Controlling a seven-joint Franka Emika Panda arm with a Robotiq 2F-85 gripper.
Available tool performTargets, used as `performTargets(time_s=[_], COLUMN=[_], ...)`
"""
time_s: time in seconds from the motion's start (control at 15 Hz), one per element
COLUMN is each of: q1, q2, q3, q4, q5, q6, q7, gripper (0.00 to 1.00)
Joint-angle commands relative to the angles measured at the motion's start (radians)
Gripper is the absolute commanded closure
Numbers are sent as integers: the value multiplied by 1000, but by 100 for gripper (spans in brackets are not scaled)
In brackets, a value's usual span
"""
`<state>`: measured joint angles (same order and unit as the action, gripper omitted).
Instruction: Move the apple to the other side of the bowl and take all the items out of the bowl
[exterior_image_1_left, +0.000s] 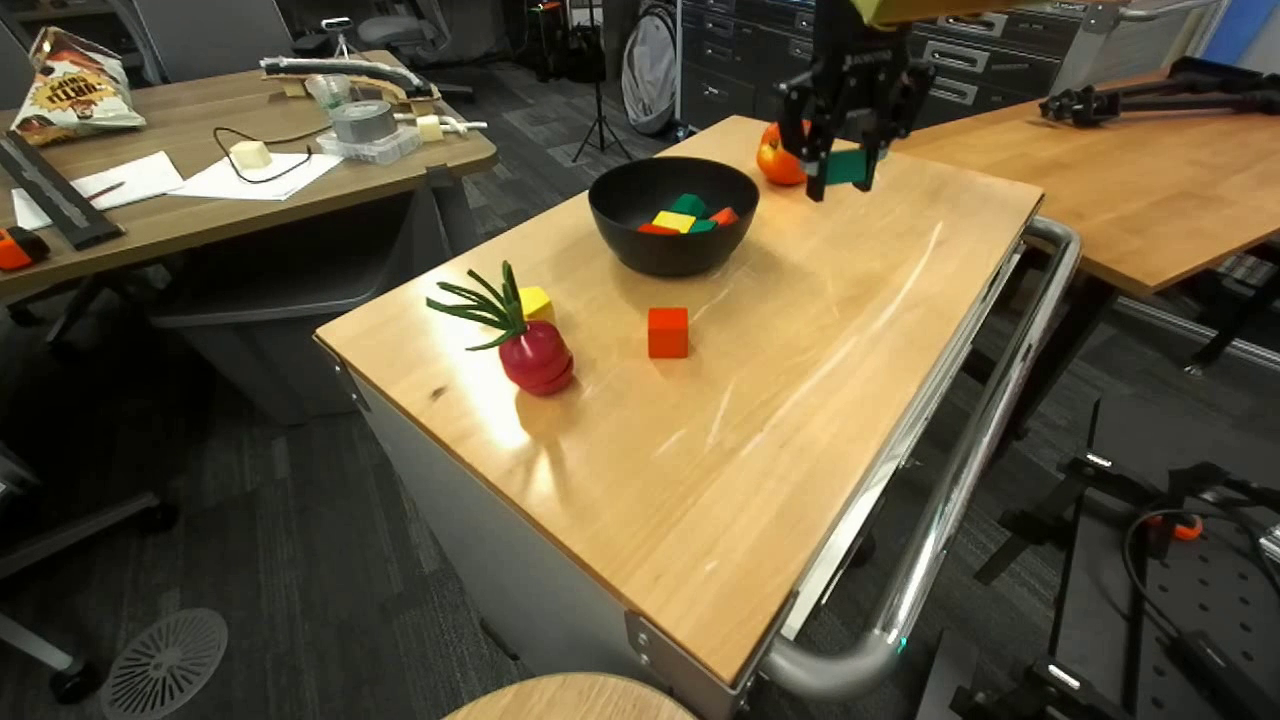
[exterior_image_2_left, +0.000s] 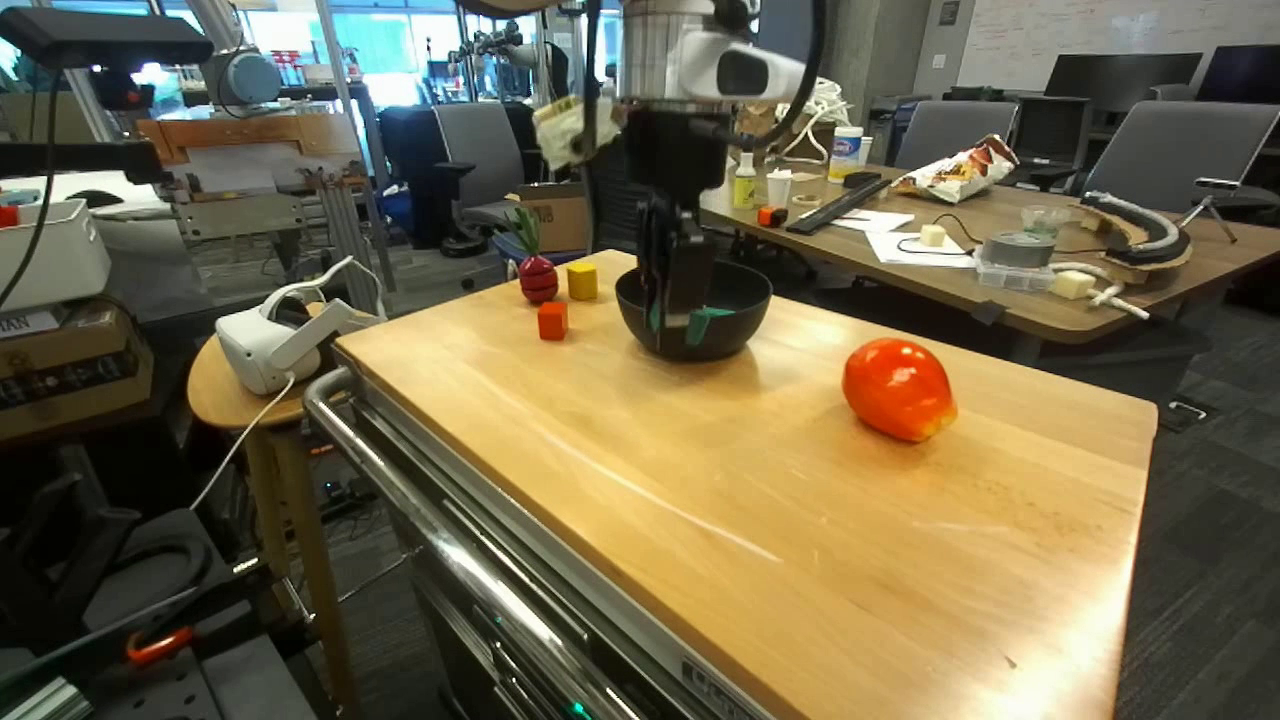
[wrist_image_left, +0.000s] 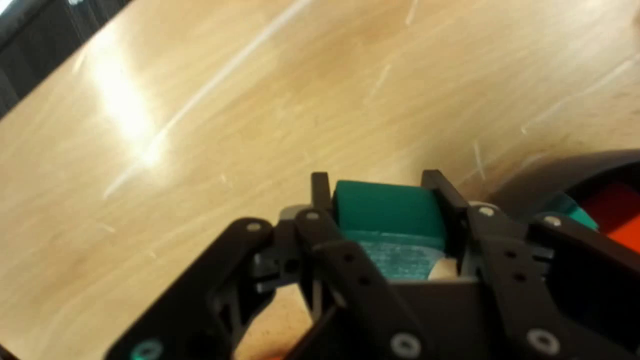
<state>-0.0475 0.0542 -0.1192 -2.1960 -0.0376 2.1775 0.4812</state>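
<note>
Gripper (wrist_image_left: 382, 192): 2 fingers (wrist_image_left: 321, 192) pinch 1 green block (wrist_image_left: 390, 212), raised over the tabletop (exterior_image_1_left: 800, 350) beside the black bowl (exterior_image_1_left: 675, 252). Other blocks (exterior_image_1_left: 674, 222) (green, yellow, red) lie inside bowl. Red-orange fruit (exterior_image_2_left: 898, 390) rests on tabletop, apart from bowl; 1 red cube (exterior_image_1_left: 668, 333) on bowl's opposite side.

On the desk (exterior_image_1_left: 790, 420), the bowl (exterior_image_1_left: 672, 255) is standing between the fruit (exterior_image_2_left: 897, 388) and the vegetable (exterior_image_1_left: 537, 358); blocks (exterior_image_1_left: 673, 221) are lying inside it, two loose blocks (exterior_image_1_left: 668, 333) near the vegetable.
</note>
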Motion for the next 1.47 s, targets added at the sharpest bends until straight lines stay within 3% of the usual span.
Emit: performTargets(time_s=[0.0,0.2,0.27,0.33,0.4,0.67,1.0,1.2,1.4], q1=[-35,-62,-72,-79,-88,-138,-127,-74,-14], q2=[-104,-100,-103,-120,-136,-172,-255,-231,-124], q3=[-14,-26,-32,-31,-33,-43,3,61,135], q4=[-257,-355,-381,-395,-410,-430,-347,-182,18], q5=[-21,-99,-138,-154,-173,-267,-284,-208,-218], q6=[182,296,337,366,386,449,420,251,71], q7=[75,100,112,115,114,113,-26,-156,-204], gripper=[77,77,63,27,27,0,0,0,0])
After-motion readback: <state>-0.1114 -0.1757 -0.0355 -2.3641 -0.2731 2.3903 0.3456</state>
